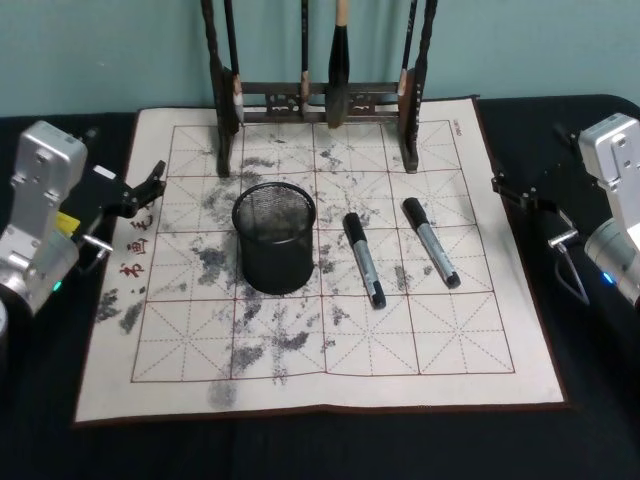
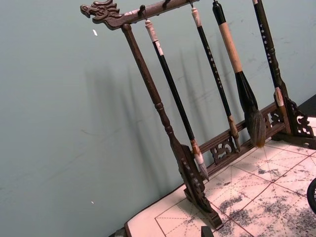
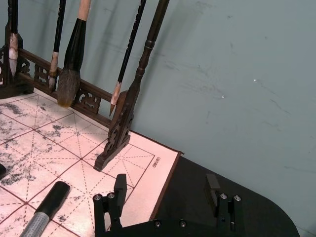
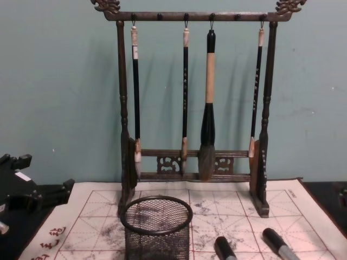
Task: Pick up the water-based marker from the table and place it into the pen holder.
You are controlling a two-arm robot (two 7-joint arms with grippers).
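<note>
2 markers [image 1: 364, 259] R of pen holder [image 1: 275, 262]; L gripper [image 1: 153, 188], R gripper [image 1: 505, 188] parked, spread.

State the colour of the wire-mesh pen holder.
The small wire-mesh cylindrical pen holder is black throughout; the head view shows it best.

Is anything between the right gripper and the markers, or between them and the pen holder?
Only bare mat separates the right gripper from the right marker, and the left marker from the pen holder. The left marker lies between the right marker and the holder.
</note>
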